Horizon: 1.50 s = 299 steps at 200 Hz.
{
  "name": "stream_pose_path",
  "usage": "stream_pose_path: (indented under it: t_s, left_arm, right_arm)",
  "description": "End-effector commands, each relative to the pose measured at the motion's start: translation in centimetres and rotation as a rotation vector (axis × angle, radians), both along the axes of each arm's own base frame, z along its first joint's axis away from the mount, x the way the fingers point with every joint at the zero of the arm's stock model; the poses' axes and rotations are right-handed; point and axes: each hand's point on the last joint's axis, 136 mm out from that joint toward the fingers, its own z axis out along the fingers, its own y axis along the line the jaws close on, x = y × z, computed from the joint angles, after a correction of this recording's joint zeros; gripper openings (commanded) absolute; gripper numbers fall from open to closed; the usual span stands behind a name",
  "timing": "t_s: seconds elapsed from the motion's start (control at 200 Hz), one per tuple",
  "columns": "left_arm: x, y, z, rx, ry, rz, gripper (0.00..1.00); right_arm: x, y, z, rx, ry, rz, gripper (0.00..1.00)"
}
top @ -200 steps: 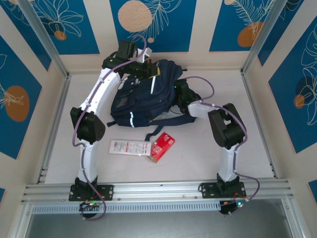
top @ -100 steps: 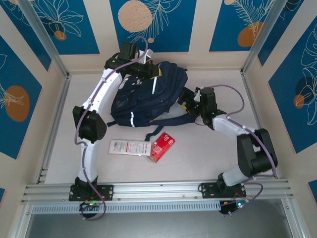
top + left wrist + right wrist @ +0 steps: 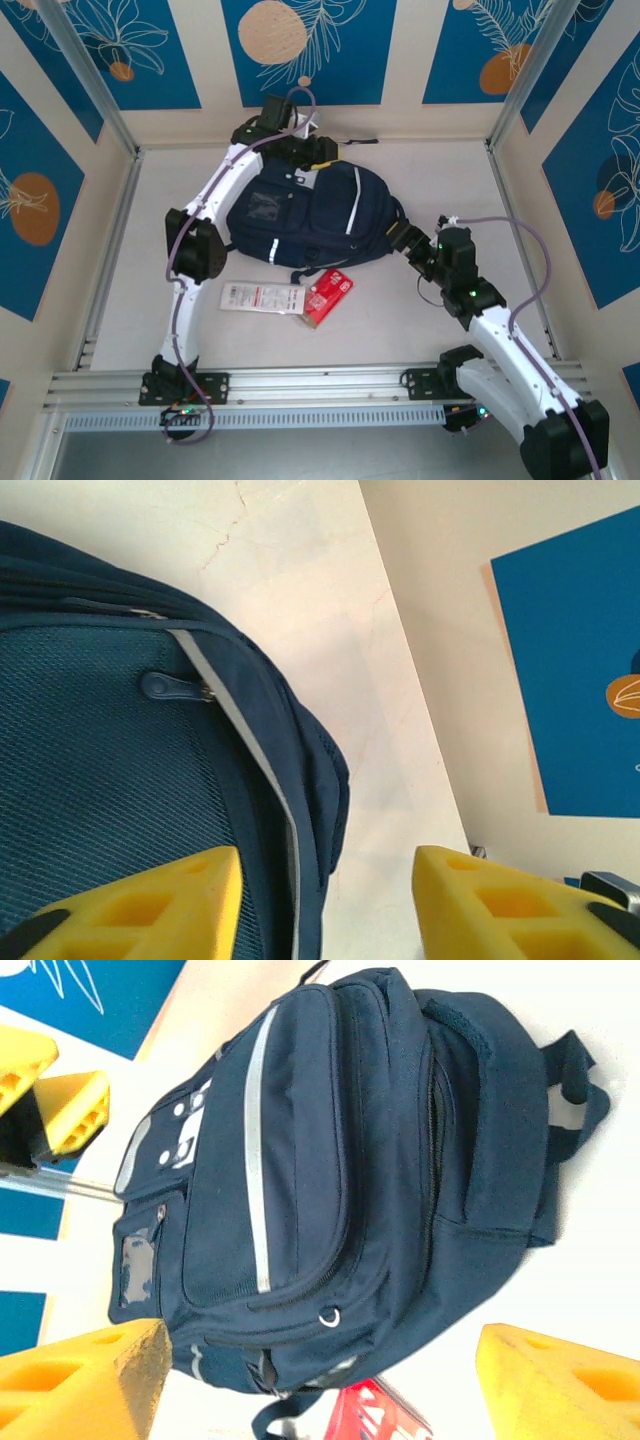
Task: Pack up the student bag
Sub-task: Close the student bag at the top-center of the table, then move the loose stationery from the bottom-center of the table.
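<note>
Top external: red box (image 3: pixel 328 296) and white packet (image 3: pixel 262 297) lie beside student bag (image 3: pixel 310 215).

student bag (image 3: pixel 310 1160) (navy), red box (image 3: pixel 372 1416) beside

Left wrist cam: the bag (image 3: pixel 110 780) runs off the left and bottom edges, and the left fingers (image 3: pixel 200 900) are chopped by the bottom edge too; same deal on the right wrist cam, right fingers (image 3: pixel 80 1380) cut off low, red box (image 3: pixel 375 1415) sliced by the bottom edge; from the top, the packet (image 3: pixel 262 297) print is too tiny to read; right arm (image 3: pixel 510 345) elbow slips off the bottom; can't tell what's inside the bag.
</note>
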Motion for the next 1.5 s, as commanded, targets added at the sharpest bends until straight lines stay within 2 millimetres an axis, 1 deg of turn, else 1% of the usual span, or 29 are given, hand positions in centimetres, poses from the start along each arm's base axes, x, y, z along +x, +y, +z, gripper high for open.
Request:
stream_pose_path:
  t_s: [0.0,0.055,0.11,0.175,0.23,0.25,0.255,0.26,0.27,0.295,0.315,0.39,0.5,0.57,0.62,0.655,0.665,0.755,0.855,0.945,1.075,1.2,1.28,1.49]
  left_arm:
    - [-1.4,0.1,3.7,-0.019,-0.071,-0.012,0.51]
    - [-2.2,1.0,4.4,0.004,-0.087,0.011,0.52]
    - [-3.1,2.6,4.5,0.054,-0.104,0.066,0.52]
    - [-4.4,5.0,4.7,0.107,-0.124,0.147,0.52]
    - [-5.7,7.2,4.2,0.142,-0.116,0.232,0.52]
    - [-6.4,8.1,3.8,0.154,-0.112,0.261,0.52]
    - [-6.8,8.4,4.2,0.153,-0.114,0.271,0.52]
    - [-6.7,8.5,3.6,0.16,-0.106,0.276,0.53]
    - [-7.2,9.1,4.0,0.16,-0.113,0.291,0.53]
    - [-7.9,10.0,3.0,0.175,-0.096,0.323,0.53]
    - [-8.6,10.9,2.7,0.18,-0.091,0.351,0.54]
    - [-11.0,14.0,0.5,0.217,-0.046,0.447,0.57]
    - [-14.1,19.1,-3.8,0.308,0.044,0.603,0.6]
    - [-15.3,21.9,-6.4,0.349,0.085,0.673,0.6]
    - [-16.0,24.1,-8.5,0.371,0.16,0.741,0.6]
    - [-16.5,24.9,-9.7,0.358,0.214,0.772,0.6]
    - [-16.6,25.1,-10.0,0.353,0.226,0.78,0.6]
    - [-17.6,27.2,-12.7,0.375,0.31,0.86,0.6]
    - [-18.8,28.5,-15.4,0.419,0.359,0.927,0.6]
    - [-19.2,29.2,-17.1,0.431,0.369,0.965,0.6]
    - [-19.7,29.5,-19.5,0.438,0.417,1.007,0.6]
    - [-20.5,29.4,-22.0,0.457,0.469,0.998,0.59]
    - [-20.7,29.2,-22.8,0.46,0.477,0.986,0.59]
    - [-21.5,29.1,-23.8,0.477,0.474,0.965,0.57]
  right_arm:
    - [-1.5,0.6,-0.6,-0.06,0.004,0.079,0.78]
    - [-2.0,2.1,-0.3,-0.068,-0.018,0.165,0.78]
    - [-2.7,3.7,-0.2,-0.086,-0.031,0.258,0.77]
    - [-3.5,5.6,-0.6,-0.121,-0.031,0.361,0.76]
    - [-4.1,7.4,-1.0,-0.154,-0.034,0.45,0.75]
    - [-4.3,8.0,-1.3,-0.164,-0.028,0.475,0.75]
    - [-4.4,8.1,-1.3,-0.165,-0.028,0.483,0.75]
    - [-4.5,8.3,-1.4,-0.167,-0.027,0.49,0.75]
    - [-4.6,8.6,-1.5,-0.171,-0.025,0.506,0.75]
    - [-4.9,9.5,-1.6,-0.171,-0.023,0.545,0.75]
    - [-5.1,10.2,-1.8,-0.166,-0.02,0.579,0.75]
    - [-5.7,12.6,-2.5,-0.142,0.02,0.679,0.75]
    - [-6.1,15.8,-3.6,-0.122,0.091,0.798,0.72]
    - [-6.0,17.4,-4.5,-0.116,0.144,0.837,0.72]
    - [-6.1,18.8,-5.0,-0.09,0.181,0.871,0.71]
    - [-6.0,19.5,-5.3,-0.077,0.2,0.886,0.71]
    - [-6.0,19.7,-5.6,-0.074,0.218,0.891,0.71]
    - [-5.9,21.0,-7.1,-0.077,0.295,0.906,0.71]
    - [-5.8,21.7,-8.4,-0.082,0.347,0.912,0.71]
    - [-6.2,22.2,-9.3,-0.066,0.382,0.925,0.71]
    - [-6.3,22.0,-10.9,-0.084,0.434,0.913,0.71]
    - [-6.2,21.8,-11.8,-0.078,0.46,0.902,0.72]
    - [-6.2,21.9,-12.2,-0.058,0.476,0.91,0.73]
    - [-5.9,21.9,-13.3,-0.019,0.513,0.907,0.73]
